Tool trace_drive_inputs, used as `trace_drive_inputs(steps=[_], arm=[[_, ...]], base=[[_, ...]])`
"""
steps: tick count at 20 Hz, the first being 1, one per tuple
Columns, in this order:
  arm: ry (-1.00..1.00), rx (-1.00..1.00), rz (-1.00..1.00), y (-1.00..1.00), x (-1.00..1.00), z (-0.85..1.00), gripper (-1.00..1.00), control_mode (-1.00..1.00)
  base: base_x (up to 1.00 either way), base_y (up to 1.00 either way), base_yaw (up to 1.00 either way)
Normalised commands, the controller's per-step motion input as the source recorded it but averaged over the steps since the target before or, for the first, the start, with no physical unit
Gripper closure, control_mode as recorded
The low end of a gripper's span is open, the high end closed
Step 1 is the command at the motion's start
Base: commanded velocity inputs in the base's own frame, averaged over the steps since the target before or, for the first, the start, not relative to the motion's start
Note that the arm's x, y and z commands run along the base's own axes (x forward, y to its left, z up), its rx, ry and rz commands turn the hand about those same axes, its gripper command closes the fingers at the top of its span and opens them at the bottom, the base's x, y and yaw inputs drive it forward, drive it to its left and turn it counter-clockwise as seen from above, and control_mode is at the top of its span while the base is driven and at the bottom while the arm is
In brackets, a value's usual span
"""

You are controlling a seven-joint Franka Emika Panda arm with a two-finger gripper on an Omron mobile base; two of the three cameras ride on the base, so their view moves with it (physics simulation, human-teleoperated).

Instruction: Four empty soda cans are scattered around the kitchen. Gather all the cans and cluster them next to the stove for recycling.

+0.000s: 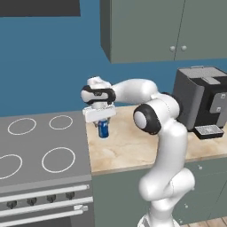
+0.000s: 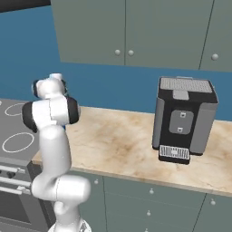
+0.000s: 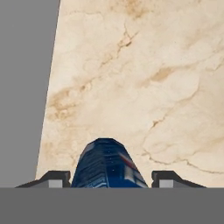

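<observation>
Now the pincer (image 1: 103,124) pinches the blue can (image 1: 103,129), which stands straight up and down under it. Below lies the worktop (image 1: 128,150), the stove (image 1: 40,150) just beside.

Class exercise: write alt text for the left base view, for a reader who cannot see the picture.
A white robot arm's gripper holds a blue soda can over the beige marble counter, just right of the grey stove. A black and grey coffee machine stands at the counter's right end, under grey-green cabinets.
</observation>
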Motion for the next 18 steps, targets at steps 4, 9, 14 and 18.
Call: trace_drive_inputs(steps=[4,9,14,18], arm=[[0.00,-0.02,-0.03,0.48,0.21,-0.17,1.00,-1.00],[0.00,-0.04,-0.14,0.11,0.27,-0.61,1.00,-1.00],[0.00,-0.01,-0.13,0.29,0.21,-0.27,1.00,-1.00],[-0.02,-0.01,-0.14,0.10,0.01,-0.13,1.00,-1.00]], base=[[0.00,0.00,0.00],[0.00,0.00,0.00],[0.00,0.00,0.00],[0.00,0.00,0.00]])
